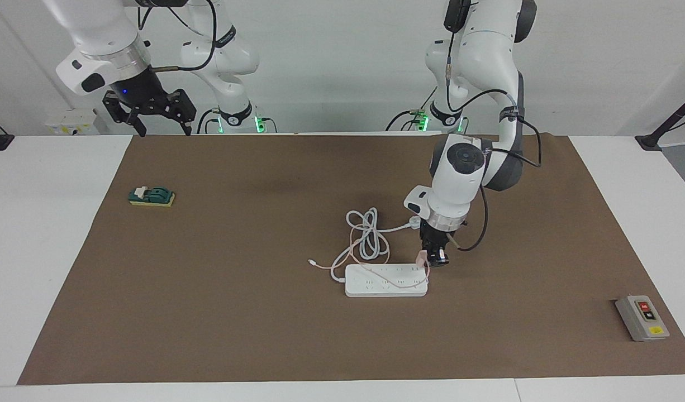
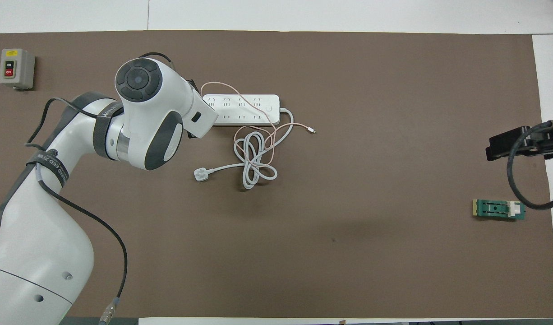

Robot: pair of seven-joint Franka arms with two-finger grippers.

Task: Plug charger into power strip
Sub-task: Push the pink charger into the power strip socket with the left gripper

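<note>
Waiting high over the middle of the brown mat's side edge, at the right arm's end, the right gripper (image 1: 148,110) hangs with its fingers spread and empty, apparently parked out of the working arm's way. Near it on the mat lies a small green block (image 1: 151,196), untouched. Farther out, toward the middle, a white three-pin plug (image 2: 200,174) and its coiled thick cord (image 1: 369,237) lie loose, so the strip is likely unpowered. Just past the coil, the left gripper (image 1: 435,258) points down, pinching the charger (image 1: 421,258), a pale-pink cube, right at the end of the power strip (image 1: 386,280) nearest the left arm. Its thin pink cable (image 2: 254,101) loops slackly over the strip's sockets. Holding the cube low above the end outlets suggests the prongs are being lined up for insertion; whether they have entered a socket cannot be told. Farthest out, at the left arm's end, sits a grey switch box (image 1: 642,317).
</note>
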